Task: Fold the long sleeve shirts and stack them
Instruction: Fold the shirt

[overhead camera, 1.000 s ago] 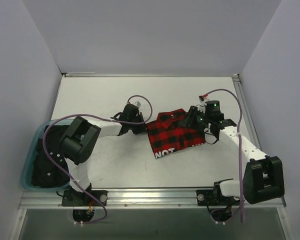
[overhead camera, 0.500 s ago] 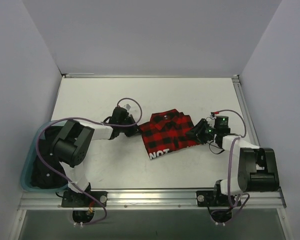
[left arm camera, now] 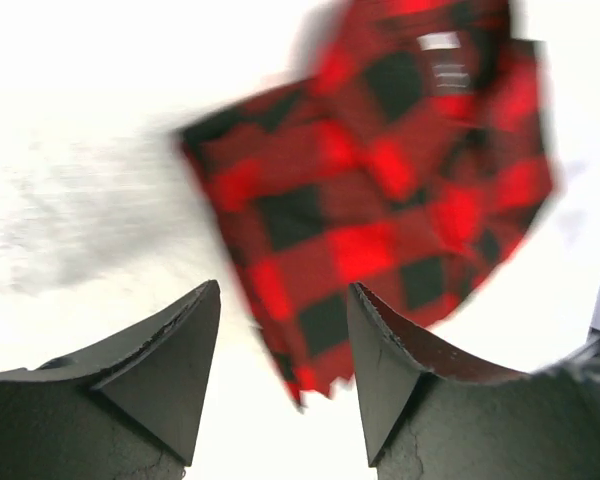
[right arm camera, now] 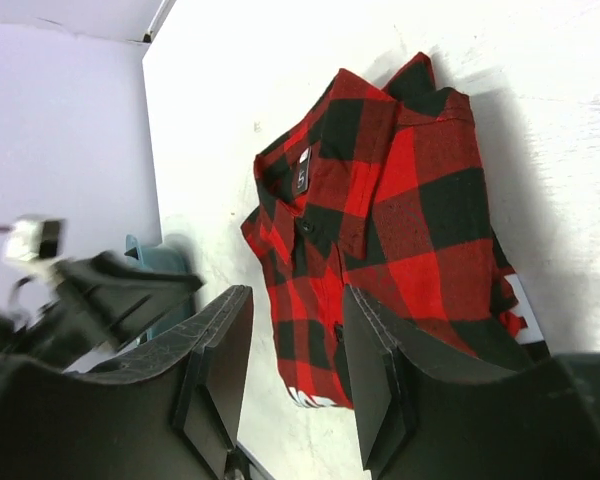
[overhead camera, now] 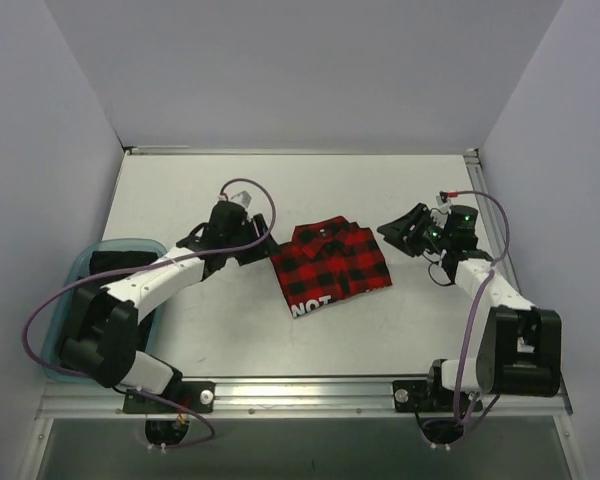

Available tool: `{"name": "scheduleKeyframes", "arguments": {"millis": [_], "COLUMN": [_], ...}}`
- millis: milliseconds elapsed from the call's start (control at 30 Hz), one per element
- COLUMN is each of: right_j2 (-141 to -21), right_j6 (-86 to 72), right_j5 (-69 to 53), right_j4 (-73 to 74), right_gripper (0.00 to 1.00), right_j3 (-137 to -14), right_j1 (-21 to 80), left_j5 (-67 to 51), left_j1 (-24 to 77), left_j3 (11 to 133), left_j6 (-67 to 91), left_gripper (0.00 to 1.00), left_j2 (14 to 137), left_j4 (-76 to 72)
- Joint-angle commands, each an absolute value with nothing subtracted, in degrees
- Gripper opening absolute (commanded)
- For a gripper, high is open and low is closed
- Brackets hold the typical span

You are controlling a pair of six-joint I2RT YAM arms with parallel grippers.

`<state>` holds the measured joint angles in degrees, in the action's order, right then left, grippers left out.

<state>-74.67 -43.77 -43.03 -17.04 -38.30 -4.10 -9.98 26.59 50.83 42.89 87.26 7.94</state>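
A single long sleeve shirt (overhead camera: 330, 268), red-and-black check, lies folded on the white table (overhead camera: 180, 190) with its collar toward the back and white lettering at its near edge. My left gripper (overhead camera: 260, 248) hovers just left of the shirt, open and empty. In the left wrist view the shirt (left arm camera: 380, 180) lies blurred beyond the left gripper (left arm camera: 283, 300), one corner showing in the gap below. My right gripper (overhead camera: 395, 229) is off the shirt's right side, open and empty. The right wrist view has the shirt (right arm camera: 400, 220) beyond the right gripper (right arm camera: 295, 300).
A blue bin (overhead camera: 68, 300) holding dark cloth stands at the table's left edge, beside the left arm's base. The left arm (right arm camera: 110, 290) shows blurred in the right wrist view, with the bin (right arm camera: 145, 250) behind it. Grey walls close in the table on three sides.
Both grippers were at the shirt's left and right edges and slid it leftward. The left gripper has opened, and both have drawn back from the shirt, which now lies free.
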Motion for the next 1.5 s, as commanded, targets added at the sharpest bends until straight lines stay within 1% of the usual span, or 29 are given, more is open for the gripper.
{"name": "scheduleKeyframes", "arguments": {"millis": [0, 100, 167, 200, 233, 300, 367, 400, 467, 500, 567, 700, 767, 833, 933, 1000, 1100, 1233, 1333, 1433, 1467], "right_j2": [-78.04, -82.25, -85.86, -87.00, -89.80, -93.15, -98.51, -100.35, -105.36, -107.03, -109.94, -108.47, -104.60, -100.05, -97.04, -97.64, -103.17, -111.95, -114.16, -112.34, -111.11], "right_j6": [-47.72, -49.13, -50.96, -51.59, -52.37, -55.01, -57.21, -59.91, -62.13, -63.27, -63.55, -62.32, -60.57, -58.81, -54.06, -52.47, -54.21, -57.65, -57.13, -54.77, -53.54], "right_j5": [-45.18, -45.00, -44.83, -44.65, -44.47, -45.08, -46.23, -46.49, -46.84, -46.93, -46.58, -46.14, -45.88, -45.09, -43.86, -43.24, -43.24, -42.63, -40.87, -40.87, -40.78], "right_j4": [-25.64, -31.00, -34.78, -39.16, -41.72, -49.08, -54.64, -60.76, -66.33, -70.45, -72.85, -71.21, -68.05, -61.37, -50.56, -46.17, -45.78, -49.13, -48.78, -45.80, -44.49], "right_gripper": [0.41, 0.40, 0.39, 0.38, 0.38, 0.37, 0.37, 0.37, 0.37, 0.37, 0.38, 0.40, 0.41, 0.42, 0.44, 0.44, 0.44, 0.44, 0.44, 0.44, 0.44], "right_j3": [-37.62, -36.74, -35.08, -34.29, -33.76, -32.26, -31.30, -30.16, -29.10, -28.05, -27.34, -26.81, -27.85, -29.52, -35.49, -40.76, -46.56, -49.30, -48.87, -48.26, -48.16], "right_j1": [-2.21, -1.23, -1.23, -1.23, -1.14, -1.14, -1.14, -1.14, -1.14, -1.14, -1.23, -1.58, -1.58, -1.23, -0.35, 1.30, 2.81, 3.60, 3.60, 2.99, 2.64], "left_j5": [-3.36, -3.16, -3.86, -3.26, -3.25, -2.90, -2.72, -2.90, -2.37, -2.03, -2.02, -2.64, -2.38, -1.85, -1.23, -1.14, -1.14, -0.44, -0.44, 2.19, 3.24], "left_j1": [32.24, 38.64, 41.56, 44.10, 45.25, 47.71, 48.16, 48.25, 48.16, 47.99, 47.90, 47.81, 47.81, 47.81, 47.90, 47.90, 47.90, 47.46, 46.76, 46.67, 46.67], "left_j3": [56.24, 57.57, 57.04, 56.52, 56.34, 54.68, 52.13, 50.81, 45.54, 43.96, 40.97, 37.80, 37.01, 37.00, 37.26, 37.35, 37.35, 36.74, 36.65, 38.14, 39.62], "left_j6": [41.57, 44.11, 46.30, 47.10, 47.81, 49.21, 51.23, 51.94, 54.04, 54.40, 55.19, 55.28, 54.76, 54.23, 53.35, 53.09, 53.17, 53.26, 53.00, 51.86, 51.25], "left_gripper": [0.63, 0.61, 0.55, 0.51, 0.45, 0.41, 0.35, 0.33, 0.30, 0.30, 0.29, 0.28, 0.28, 0.28, 0.29, 0.29, 0.28, 0.28, 0.30, 0.38, 0.41], "left_j2": [79.90, 80.85, 83.83, 85.15, 86.47, 90.25, 92.71, 93.25, 94.04, 94.30, 95.18, 95.01, 93.79, 92.90, 91.76, 91.49, 91.67, 91.41, 89.92, 87.28, 85.62], "left_j4": [12.57, 10.29, 6.96, 4.77, 3.88, 1.50, -2.08, -3.24, -6.13, -6.59, -6.85, -6.42, -5.63, -4.75, -3.43, -3.25, -3.16, -2.29, -2.37, -0.09, 3.91]}}
